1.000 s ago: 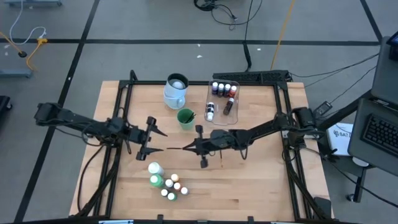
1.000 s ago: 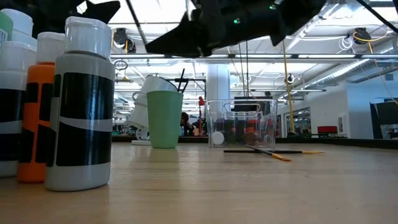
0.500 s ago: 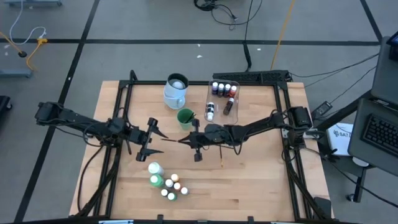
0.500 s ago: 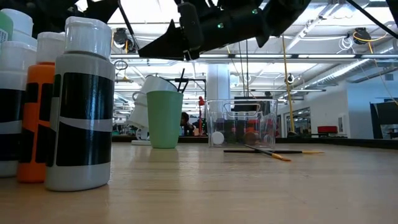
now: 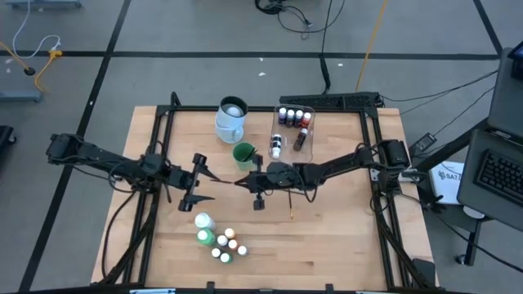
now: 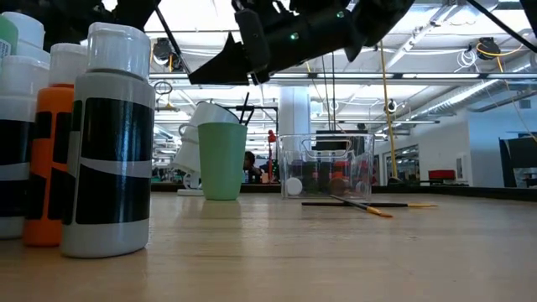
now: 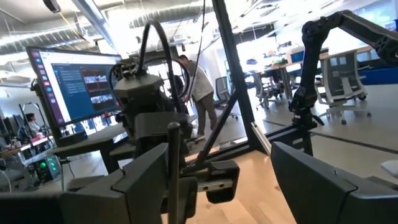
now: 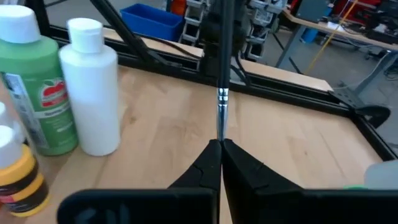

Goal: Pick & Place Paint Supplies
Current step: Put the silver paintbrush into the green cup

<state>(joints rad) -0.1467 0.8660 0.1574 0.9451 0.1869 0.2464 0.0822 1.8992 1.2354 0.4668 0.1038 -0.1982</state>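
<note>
Above the middle of the wooden table (image 5: pixel 327 237), the right gripper (image 5: pixel 240 181) hangs with its jaws pressed together on a thin dark-handled brush (image 8: pixel 222 93), pinched near the metal ferrule so the handle juts straight out ahead of the fingers. It hovers just beside the green cup (image 5: pixel 243 153), where another brush handle already stands, which suggests the cup is where this one is bound. The left gripper (image 5: pixel 206 184) waits nearby over the table's left half, its fingers spread wide and holding nothing, right at the far end of the other arm's brush. More brushes (image 6: pixel 361 204) lie flat on the wood to the right of centre, not yet collected. At the table's back, the clear plastic tub (image 5: pixel 293 133) holds several small paint bottles, with the pale-blue jug (image 5: pixel 230 119) near the cup. Toward the front, the white bottle (image 8: pixel 92 87) and green bottle (image 8: pixel 34 87) stand upright together with a cluster of tiny bottles (image 5: pixel 226 244), apparently still awaiting their turn.
</note>
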